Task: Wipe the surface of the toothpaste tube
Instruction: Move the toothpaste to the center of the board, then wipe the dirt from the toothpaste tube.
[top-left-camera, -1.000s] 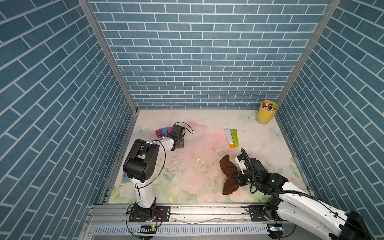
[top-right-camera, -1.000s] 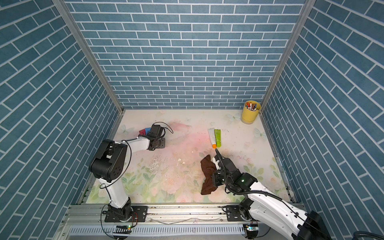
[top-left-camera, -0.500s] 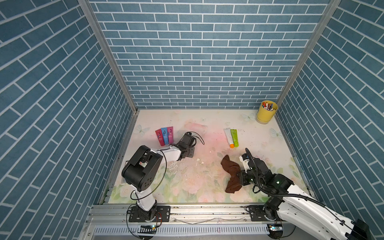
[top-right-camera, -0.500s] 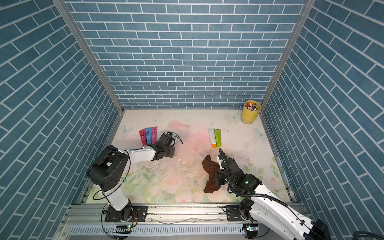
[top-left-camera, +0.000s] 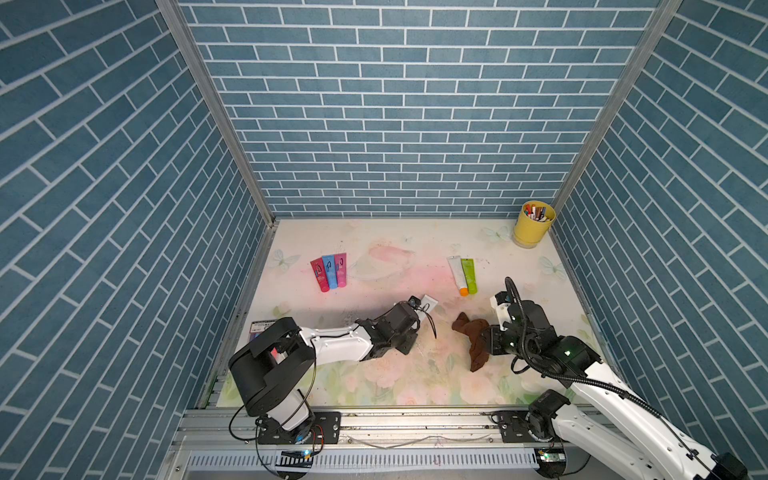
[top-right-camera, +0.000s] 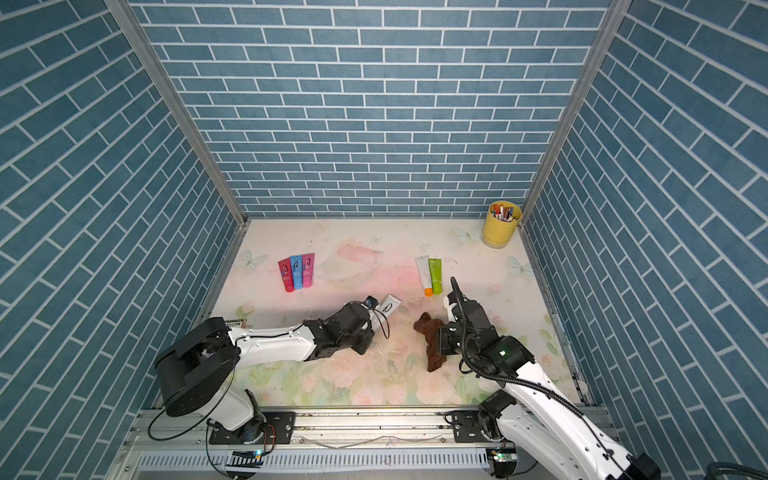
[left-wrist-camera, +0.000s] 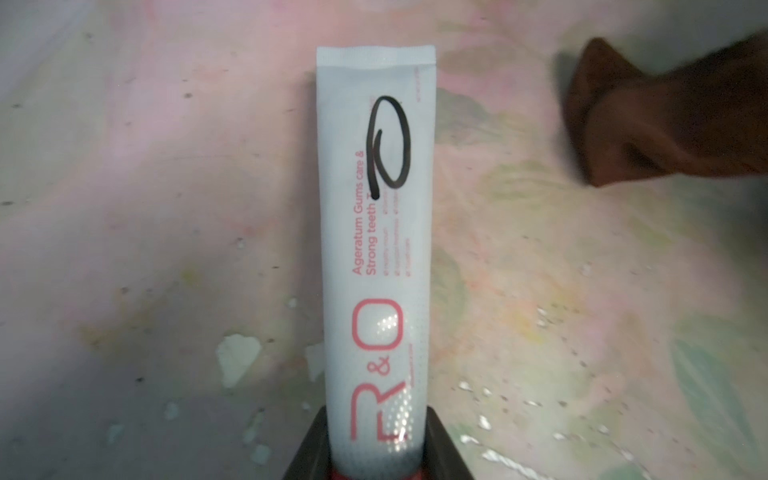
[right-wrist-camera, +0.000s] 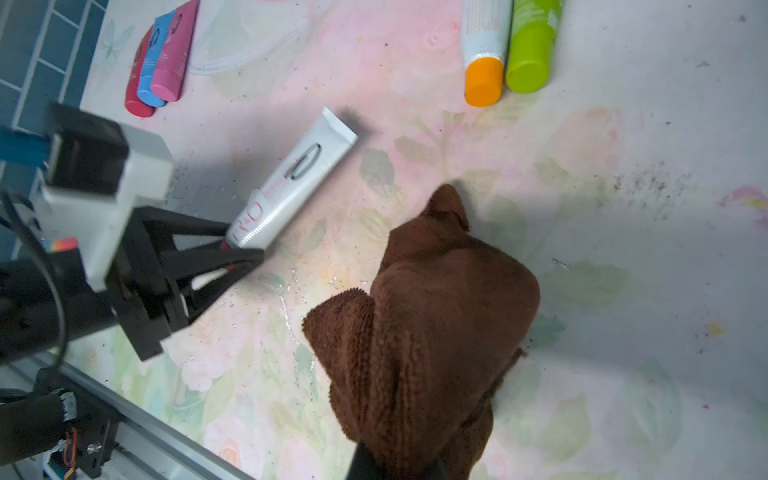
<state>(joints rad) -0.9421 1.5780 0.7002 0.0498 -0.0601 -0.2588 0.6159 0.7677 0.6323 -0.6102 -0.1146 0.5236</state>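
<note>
At table (top-left-camera: 386, 249) centre | left gripper (right-wrist-camera: 244, 249) grasps toothpaste tube (right-wrist-camera: 299, 174) by cap end, exposing ink mark (left-wrist-camera: 390, 145) | right gripper (top-left-camera: 487, 340) clenches cloth (right-wrist-camera: 436, 316), tube's 4 o'clock

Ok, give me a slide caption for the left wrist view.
Left jaws grip the white tube at its cap end, black pen mark showing, brown cloth close by.

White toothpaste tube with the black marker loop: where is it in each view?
Top view: white tube mid-table, beside the brown cloth.
Top view: white tube, same spot, beside the brown cloth.
Left wrist: white tube in the centre of the frame, running out from the jaws.
Right wrist: white tube held in the left gripper.
Shared landmark: brown cloth, in all four.
</note>
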